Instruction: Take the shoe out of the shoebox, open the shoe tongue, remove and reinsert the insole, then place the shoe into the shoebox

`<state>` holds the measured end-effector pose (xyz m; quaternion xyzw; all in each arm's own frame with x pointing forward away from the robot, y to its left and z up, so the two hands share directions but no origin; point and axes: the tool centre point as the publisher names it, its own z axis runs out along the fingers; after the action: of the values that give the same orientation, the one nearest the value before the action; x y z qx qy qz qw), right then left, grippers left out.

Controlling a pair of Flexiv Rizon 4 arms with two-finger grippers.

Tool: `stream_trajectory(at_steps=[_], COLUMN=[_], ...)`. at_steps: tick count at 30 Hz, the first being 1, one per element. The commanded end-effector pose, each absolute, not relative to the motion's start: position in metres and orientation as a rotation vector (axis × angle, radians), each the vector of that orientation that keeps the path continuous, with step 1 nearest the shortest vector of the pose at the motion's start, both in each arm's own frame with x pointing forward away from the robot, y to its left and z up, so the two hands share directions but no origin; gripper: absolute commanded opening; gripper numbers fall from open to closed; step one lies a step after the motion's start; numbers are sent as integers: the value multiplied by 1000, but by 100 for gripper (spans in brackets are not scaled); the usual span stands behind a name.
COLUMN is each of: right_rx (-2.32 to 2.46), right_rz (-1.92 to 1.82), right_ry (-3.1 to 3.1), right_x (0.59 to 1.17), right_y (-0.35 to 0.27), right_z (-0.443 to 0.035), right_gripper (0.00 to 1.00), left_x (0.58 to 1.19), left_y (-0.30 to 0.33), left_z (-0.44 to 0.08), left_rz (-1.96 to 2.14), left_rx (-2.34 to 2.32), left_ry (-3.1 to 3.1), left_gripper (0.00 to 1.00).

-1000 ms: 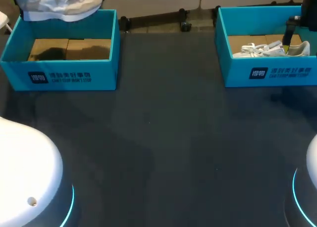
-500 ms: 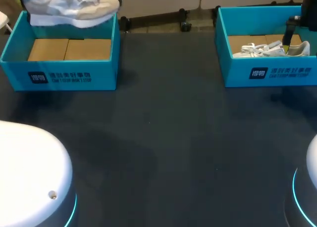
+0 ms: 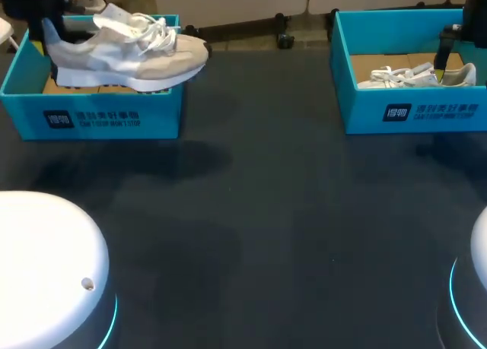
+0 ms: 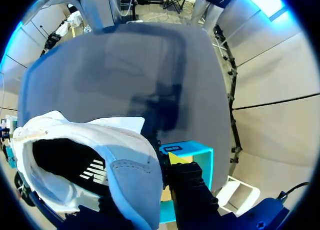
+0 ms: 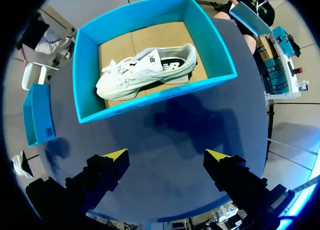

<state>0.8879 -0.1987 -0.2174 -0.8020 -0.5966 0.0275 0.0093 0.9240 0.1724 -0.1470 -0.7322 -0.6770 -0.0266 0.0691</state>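
Note:
A grey and beige shoe (image 3: 129, 56) hangs over the front part of the left blue shoebox (image 3: 106, 117), with its toe pointing right past the box's wall. My left gripper (image 3: 46, 37) is shut on its heel. In the left wrist view the shoe's (image 4: 100, 160) open collar fills the space by my fingers, with one yellow fingertip (image 4: 175, 158) against its side. A white shoe (image 5: 147, 69) lies on its side in the right blue shoebox (image 5: 85, 59). My right gripper (image 5: 167, 155) hovers open above that box's near wall, holding nothing.
The two shoeboxes stand at the far corners of the dark table (image 3: 259, 235). In the head view the white shoe (image 3: 415, 77) lies beside my right arm's finger (image 3: 442, 56). The white bases of my arms sit at both near corners.
My left gripper has brought the grey shoe up and forward, from above the left box's back wall to over its front wall. The right arm has stayed still.

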Motion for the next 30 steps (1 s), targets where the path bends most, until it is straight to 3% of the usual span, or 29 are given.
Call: stream_trajectory(at_steps=[1,12,30], right_rx=[-2508,-2508,-2508], right_rz=[85,85,85], right_ry=[-1863,-1863,-1863], right_x=[887,887,887], right_y=[-198,-198,-198], right_z=[-218,-218,-218], right_gripper=[100,100,100], left_x=[901,883,780], left_y=[177,168,72], left_z=[-144,-149,-207], left_rz=[-313,-257,-239], left_rx=[-2330,-2389,-2394], left_ry=[-2121,-2103,-1970], left_gripper=[0,0,0])
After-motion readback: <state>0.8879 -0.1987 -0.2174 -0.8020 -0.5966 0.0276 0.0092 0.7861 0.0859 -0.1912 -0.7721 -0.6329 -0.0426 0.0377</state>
